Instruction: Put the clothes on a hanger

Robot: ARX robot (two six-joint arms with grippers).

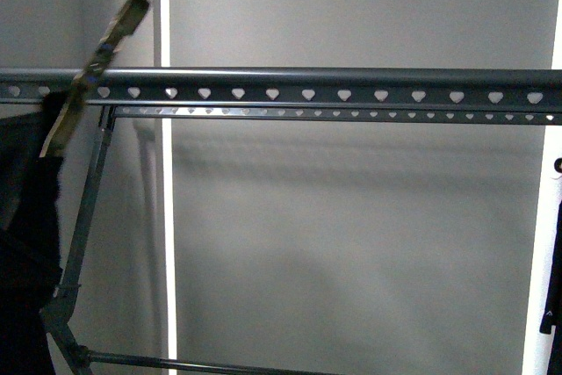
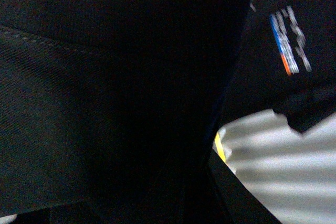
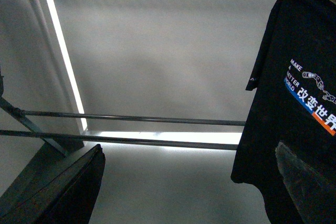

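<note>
The hanger (image 1: pixel 307 85) is a dark-grey rack whose heart-punched rail crosses the front view, with a second rail just behind it. A gold clothes hanger sticks up past the rail's left end, my left gripper shut on the black T-shirt (image 1: pixel 26 243), which hangs below it at the picture's left edge. Black fabric fills the left wrist view, with the white, blue and orange print (image 2: pixel 289 43) to one side; the jaws are hidden there. In the right wrist view the T-shirt (image 3: pixel 294 129) hangs with its print showing. My right gripper (image 3: pixel 178 192) is open and holds nothing.
Another black garment (image 1: pixel 553 278) with a tiny white mark hangs at the front view's right edge. The rack's slanted leg (image 1: pixel 83 217) and low crossbars (image 3: pixel 131 119) stand before a grey wall with a bright vertical strip (image 1: pixel 164 217).
</note>
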